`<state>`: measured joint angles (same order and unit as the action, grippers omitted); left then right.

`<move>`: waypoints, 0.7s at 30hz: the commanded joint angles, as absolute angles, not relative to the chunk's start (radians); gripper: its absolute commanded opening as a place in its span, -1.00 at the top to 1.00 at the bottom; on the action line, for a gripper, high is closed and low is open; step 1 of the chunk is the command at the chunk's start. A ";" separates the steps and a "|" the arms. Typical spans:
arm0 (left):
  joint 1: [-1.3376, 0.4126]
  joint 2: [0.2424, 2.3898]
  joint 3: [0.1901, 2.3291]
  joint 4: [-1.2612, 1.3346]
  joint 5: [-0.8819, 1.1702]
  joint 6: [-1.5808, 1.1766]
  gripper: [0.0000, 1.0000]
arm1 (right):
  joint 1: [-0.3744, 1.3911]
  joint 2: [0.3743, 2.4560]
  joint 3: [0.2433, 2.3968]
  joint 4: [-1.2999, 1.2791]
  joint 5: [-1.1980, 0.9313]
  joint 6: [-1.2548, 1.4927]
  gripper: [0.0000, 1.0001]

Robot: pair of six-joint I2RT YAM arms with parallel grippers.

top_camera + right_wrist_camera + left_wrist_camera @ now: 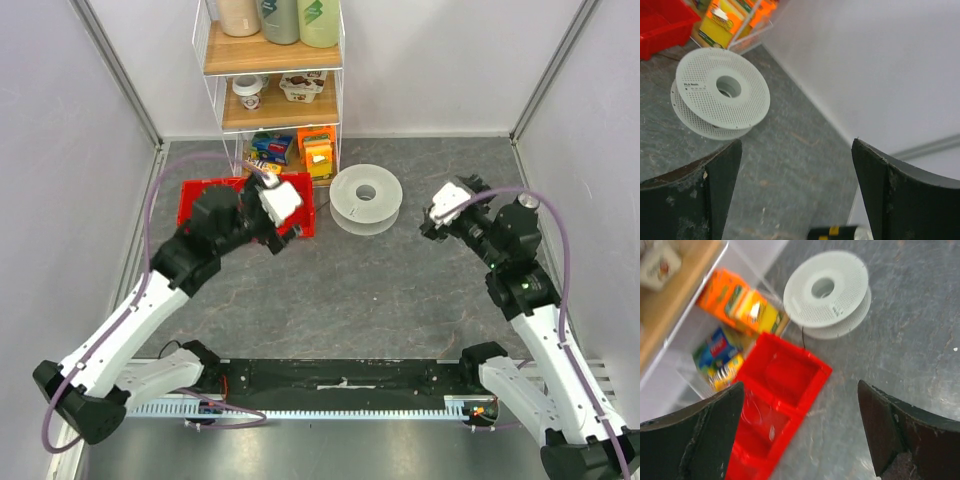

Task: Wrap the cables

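A round white perforated spool (366, 198) lies flat on the grey table, seen also in the left wrist view as the spool (827, 292) and in the right wrist view as the spool (720, 92). A hair-thin dark cable (803, 338) runs from under the spool toward the red tray (790, 372); the rest of it does not show. My left gripper (290, 232) hovers over the tray's right end, left of the spool, and the left gripper (800, 385) is open and empty. My right gripper (430, 222) hangs right of the spool, and the right gripper (796, 141) is open and empty.
The red tray (200, 195) sits at the back left, partly under my left arm. A wire shelf (270, 60) with wooden boards stands at the back wall, with orange and yellow packs (317, 152) at its foot. White walls enclose the table on three sides.
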<state>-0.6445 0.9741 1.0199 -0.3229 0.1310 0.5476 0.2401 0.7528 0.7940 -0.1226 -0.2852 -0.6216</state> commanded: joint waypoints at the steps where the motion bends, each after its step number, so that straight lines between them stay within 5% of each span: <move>1: -0.473 1.060 1.230 -0.734 0.172 0.200 -0.98 | 0.241 0.807 0.955 -0.421 -0.016 -0.361 -0.96; 8: -0.304 1.118 1.243 -0.914 0.193 0.011 -0.98 | 0.242 0.923 1.032 -0.618 0.052 -0.140 -0.96; 21: -0.107 1.049 1.016 -0.836 0.264 -0.091 -0.94 | 0.236 0.917 0.825 -0.554 0.075 -0.055 -0.96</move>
<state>-0.1280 1.1049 1.0191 -0.8665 0.2306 -0.0402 0.2390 0.9501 0.8448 -0.5766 0.0620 -0.0860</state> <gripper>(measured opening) 0.973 0.982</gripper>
